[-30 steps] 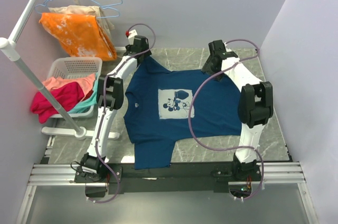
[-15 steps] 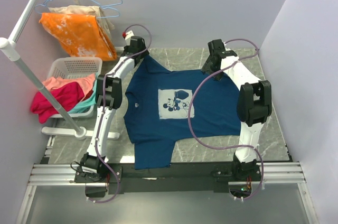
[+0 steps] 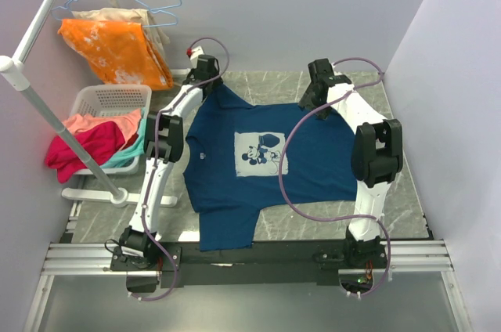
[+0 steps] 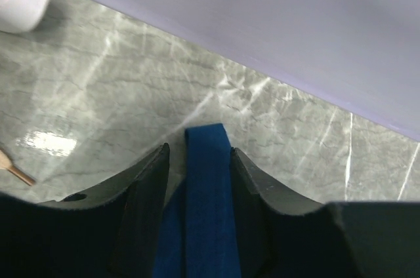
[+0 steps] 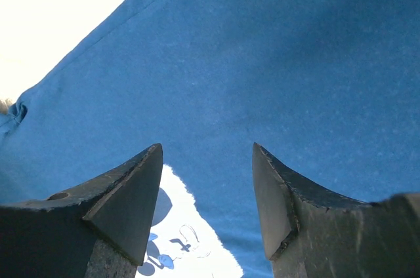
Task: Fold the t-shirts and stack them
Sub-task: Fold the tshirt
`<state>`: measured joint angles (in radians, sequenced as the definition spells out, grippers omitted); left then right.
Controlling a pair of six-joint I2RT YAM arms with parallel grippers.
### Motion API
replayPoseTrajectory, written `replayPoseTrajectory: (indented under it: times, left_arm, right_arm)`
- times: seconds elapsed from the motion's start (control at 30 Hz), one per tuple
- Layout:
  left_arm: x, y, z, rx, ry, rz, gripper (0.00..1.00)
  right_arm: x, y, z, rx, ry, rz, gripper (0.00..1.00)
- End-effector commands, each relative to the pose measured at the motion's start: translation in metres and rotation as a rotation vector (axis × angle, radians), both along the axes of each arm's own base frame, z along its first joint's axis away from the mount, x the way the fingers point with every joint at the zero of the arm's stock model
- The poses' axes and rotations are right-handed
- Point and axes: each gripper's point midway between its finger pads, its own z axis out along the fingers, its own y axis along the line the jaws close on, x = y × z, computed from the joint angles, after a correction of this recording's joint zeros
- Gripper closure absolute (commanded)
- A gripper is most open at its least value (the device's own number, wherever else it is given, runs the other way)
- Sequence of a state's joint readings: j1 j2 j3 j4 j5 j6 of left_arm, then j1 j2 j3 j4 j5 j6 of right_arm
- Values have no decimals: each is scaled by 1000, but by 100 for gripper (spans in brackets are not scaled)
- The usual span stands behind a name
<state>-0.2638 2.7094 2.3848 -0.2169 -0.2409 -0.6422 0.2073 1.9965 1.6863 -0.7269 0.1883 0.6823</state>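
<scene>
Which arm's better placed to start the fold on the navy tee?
Left. The left gripper has a strip of the navy t-shirt between its fingers; the right gripper stands open above flat cloth.

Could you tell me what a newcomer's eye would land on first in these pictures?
First, the navy t-shirt spread flat across the marble table, its pale cartoon print in the middle. Next, the left gripper at its far sleeve, blue cloth between its fingers. Far left, an orange cloth hangs above a white basket of clothes.
</scene>
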Motion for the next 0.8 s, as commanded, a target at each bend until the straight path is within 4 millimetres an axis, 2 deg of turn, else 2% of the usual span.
replayPoseTrajectory:
  times: [0.0, 0.37, 0.6, 0.7, 0.77]
  left_arm:
    - [8, -10, 22, -1, -66, -15, 53]
    - [11, -5, 26, 10, -84, 21, 56]
    - [16, -4, 30, 12, -111, 27, 67]
    - [17, -5, 32, 10, -115, 22, 66]
    - [17, -6, 32, 10, -118, 17, 61]
  right_arm:
    - [-4, 2, 13, 6, -19, 13, 37]
    - [-8, 2, 18, 9, -24, 18, 37]
    - [-13, -2, 20, -8, -18, 18, 37]
    - [-12, -2, 22, -10, -23, 16, 38]
    - [-11, -3, 24, -8, -26, 16, 38]
